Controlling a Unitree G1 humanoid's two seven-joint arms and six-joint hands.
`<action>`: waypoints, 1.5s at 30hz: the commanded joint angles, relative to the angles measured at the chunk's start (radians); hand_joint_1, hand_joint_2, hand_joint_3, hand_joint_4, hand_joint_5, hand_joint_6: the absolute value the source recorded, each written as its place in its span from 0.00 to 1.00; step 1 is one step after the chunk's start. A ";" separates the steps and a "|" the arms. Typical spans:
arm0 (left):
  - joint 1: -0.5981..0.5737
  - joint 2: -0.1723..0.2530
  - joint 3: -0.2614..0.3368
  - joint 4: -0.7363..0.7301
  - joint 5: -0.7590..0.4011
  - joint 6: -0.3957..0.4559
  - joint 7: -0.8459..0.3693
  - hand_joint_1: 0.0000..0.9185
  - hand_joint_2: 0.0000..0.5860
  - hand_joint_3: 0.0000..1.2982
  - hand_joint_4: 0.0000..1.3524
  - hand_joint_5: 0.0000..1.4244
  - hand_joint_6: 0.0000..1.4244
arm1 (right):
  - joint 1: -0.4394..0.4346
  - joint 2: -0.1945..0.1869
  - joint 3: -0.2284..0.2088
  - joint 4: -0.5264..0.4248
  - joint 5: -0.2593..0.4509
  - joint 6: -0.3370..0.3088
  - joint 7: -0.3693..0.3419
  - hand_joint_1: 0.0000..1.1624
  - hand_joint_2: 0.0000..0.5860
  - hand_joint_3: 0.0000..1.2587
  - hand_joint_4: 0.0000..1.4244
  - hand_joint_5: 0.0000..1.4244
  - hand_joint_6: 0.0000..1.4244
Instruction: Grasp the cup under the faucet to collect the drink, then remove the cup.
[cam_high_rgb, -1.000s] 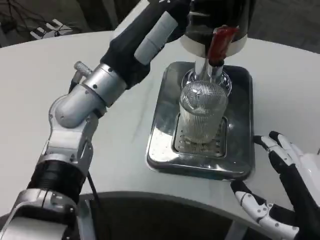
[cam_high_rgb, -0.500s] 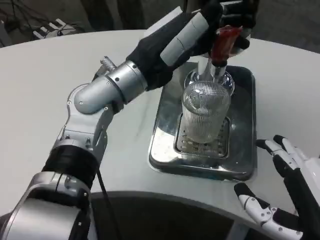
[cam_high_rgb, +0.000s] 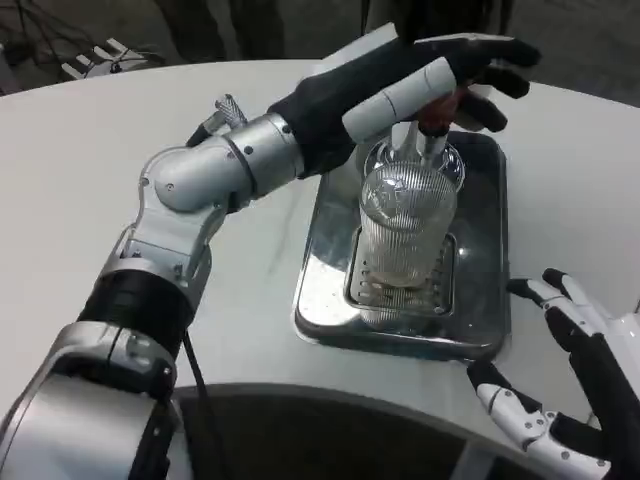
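Fingers (cam_high_rgb: 500, 60) of the left hand (cam_high_rgb: 450, 75) reach over the top of the faucet's red lever (cam_high_rgb: 450, 105), draped across it, though whether they actually press or grip it cannot be told from this angle. Directly below those fingers the ribbed clear cup (cam_high_rgb: 405, 230) stands upright on the grated middle of the metal drip tray (cam_high_rgb: 330, 250), its mouth just beneath the faucet spout (cam_high_rgb: 418, 148). No stream of drink can be made out, and the cup's fill level is too hard to read through the ribbing.

Off to the near right of the tray, the right hand (cam_high_rgb: 560, 390) hovers near the table (cam_high_rgb: 90, 180) edge with its fingers spread apart and holding nothing, well clear of the cup.

Judging by this, the cup is already placed where it should be, and the work seems to be at the dispensing stage. Still to come, most likely: filling the cup, letting go of the lever, then taking hold of the cup and lifting it off the tray.
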 joint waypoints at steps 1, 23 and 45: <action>0.010 0.018 -0.049 0.037 0.073 -0.042 -0.006 0.00 0.09 0.19 0.19 0.26 0.20 | -0.004 -0.004 -0.005 -0.012 0.021 0.012 -0.001 0.27 0.65 0.12 0.01 0.04 0.15; -0.019 0.023 -0.142 0.124 0.187 -0.189 0.074 0.00 0.04 0.18 0.15 0.19 0.13 | -0.052 0.002 -0.049 0.026 0.229 0.136 -0.018 0.29 0.53 0.09 0.04 0.10 0.09; -0.020 0.030 -0.127 0.117 0.164 -0.216 0.060 0.00 0.00 0.17 0.13 0.15 0.09 | -0.171 0.003 0.004 0.334 0.413 0.041 -0.415 0.46 0.35 0.00 0.00 0.04 0.00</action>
